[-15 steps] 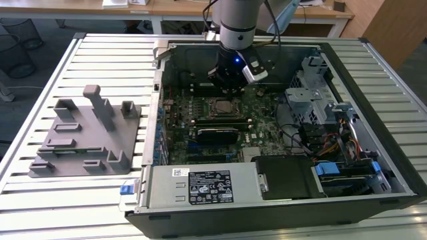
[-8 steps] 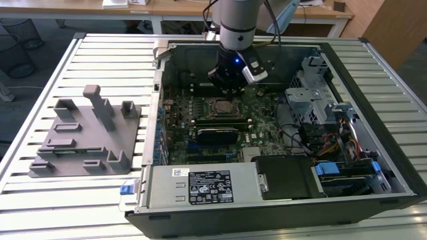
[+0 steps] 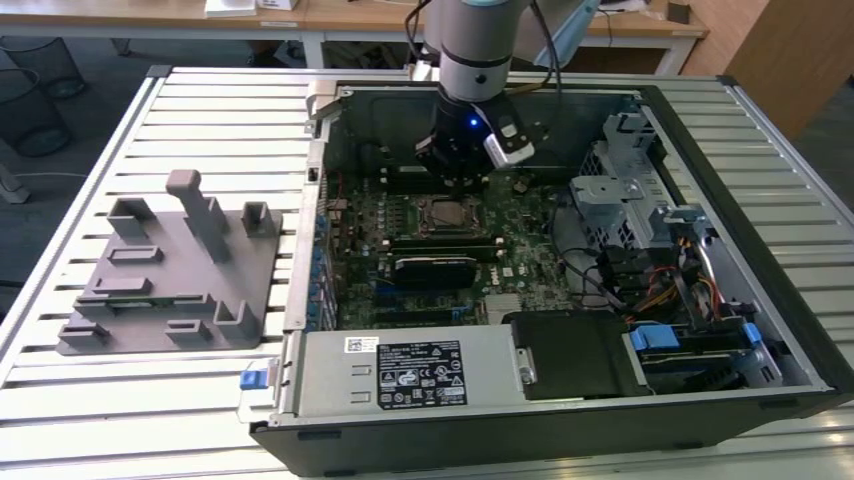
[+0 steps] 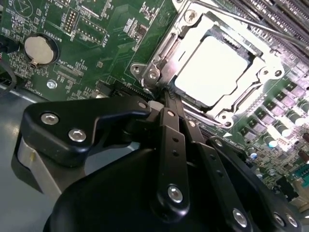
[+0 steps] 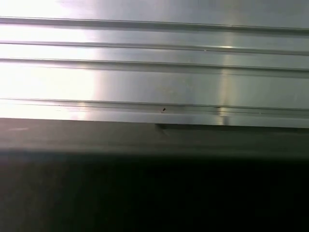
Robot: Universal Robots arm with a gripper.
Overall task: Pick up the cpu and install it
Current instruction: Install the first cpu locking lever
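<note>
Second wrist view shows the cpu point(image 4: 211, 71) seated flat inside the socket frame point(image 4: 159, 63), bright metal top up. It looks light, stiff, slick and fragile underneath, best held by opposite edges. The end effector point(image 4: 166, 99) hangs just beside that frame, fingers pressed together and holding nothing, arm pointing steeply down.
</note>
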